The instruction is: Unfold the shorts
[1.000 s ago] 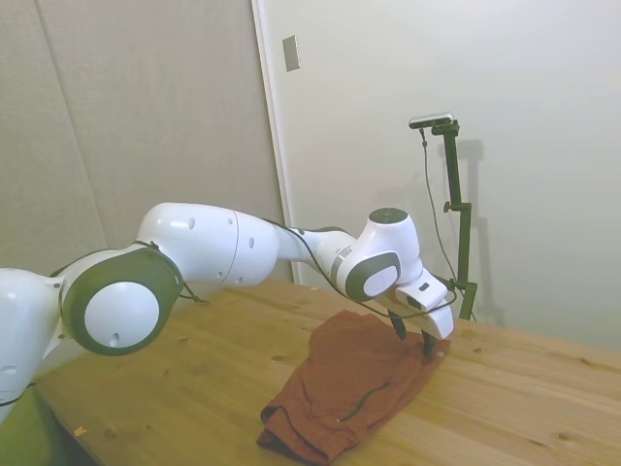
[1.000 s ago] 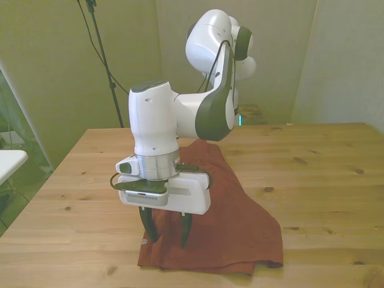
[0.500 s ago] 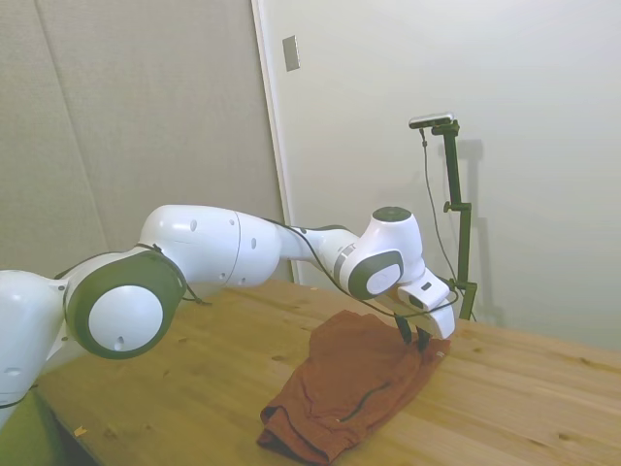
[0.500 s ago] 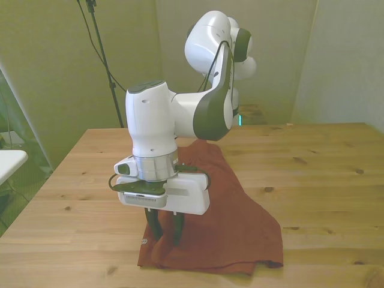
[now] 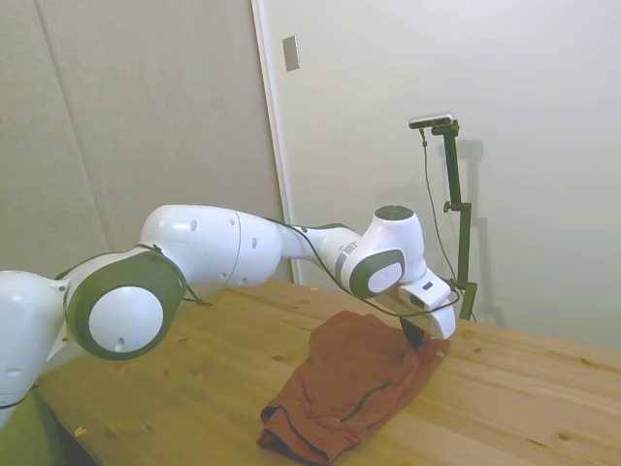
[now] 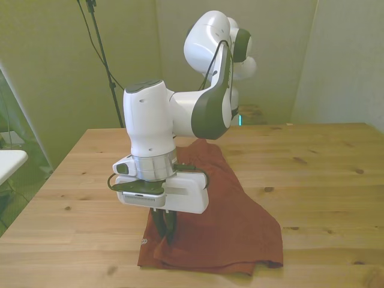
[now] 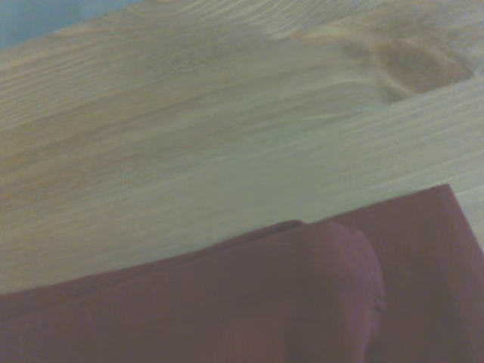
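Folded rust-orange shorts (image 6: pixel 222 210), lying at lower centre of the front view on the wooden table (image 6: pixel 324 174), look light, limp and easily bunched, best taken by the top layer's edge, where the gripper (image 6: pixel 163 229) pinches a fold.

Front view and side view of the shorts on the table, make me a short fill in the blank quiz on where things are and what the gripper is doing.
1. The shorts lie on a table made of ____.
2. The gripper has its fingers closed on the ____.
3. In the front view, the gripper stands near the garment's ____ corner at the near edge.
4. The arm is coloured ____.

Missing words: wood; shorts; left; white
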Robot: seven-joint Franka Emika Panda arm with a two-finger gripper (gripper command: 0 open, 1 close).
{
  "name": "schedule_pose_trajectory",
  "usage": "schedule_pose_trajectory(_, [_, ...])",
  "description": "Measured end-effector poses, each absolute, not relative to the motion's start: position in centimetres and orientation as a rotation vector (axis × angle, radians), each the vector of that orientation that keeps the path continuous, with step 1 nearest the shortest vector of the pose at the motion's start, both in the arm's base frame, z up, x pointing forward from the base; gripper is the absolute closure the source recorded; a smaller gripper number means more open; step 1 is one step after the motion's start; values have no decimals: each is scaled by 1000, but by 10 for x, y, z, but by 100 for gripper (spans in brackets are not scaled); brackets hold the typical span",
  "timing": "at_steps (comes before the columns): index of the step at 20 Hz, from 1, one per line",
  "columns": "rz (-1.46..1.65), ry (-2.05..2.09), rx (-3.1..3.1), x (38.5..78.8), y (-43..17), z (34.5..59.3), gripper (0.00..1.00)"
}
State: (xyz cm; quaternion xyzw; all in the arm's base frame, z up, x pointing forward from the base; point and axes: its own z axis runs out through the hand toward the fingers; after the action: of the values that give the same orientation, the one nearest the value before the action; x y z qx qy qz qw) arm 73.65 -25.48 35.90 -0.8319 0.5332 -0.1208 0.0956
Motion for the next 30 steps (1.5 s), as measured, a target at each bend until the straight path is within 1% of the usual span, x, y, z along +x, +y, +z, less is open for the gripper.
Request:
schedule_pose_trajectory(4, [-365,1551,-2475,737,-254,374,100])
schedule_pose_trajectory(6, [-380,1519,-2482,736,-250,390,100])
schedule_pose_trajectory(8, [-388,1471,-2487,734,-235,413,100])
schedule_pose_trajectory(11, [-381,1365,-2509,730,-183,447,100])
schedule_pose_trajectory(14, [-367,1254,-2559,722,-122,466,100])
schedule_pose_trajectory(17, [-384,1159,-2604,712,-68,474,100])
schedule_pose_trajectory(19, [-395,1119,-2618,706,-40,474,100])
schedule_pose_trajectory(20, [-413,1114,-2627,699,-28,471,100])
schedule_pose_trajectory(23, [-428,1092,-2624,699,-16,475,100])
schedule_pose_trajectory(27, [-428,1036,-2617,701,44,487,100])
schedule_pose_trajectory(30, [-433,1004,-2628,708,83,484,100])
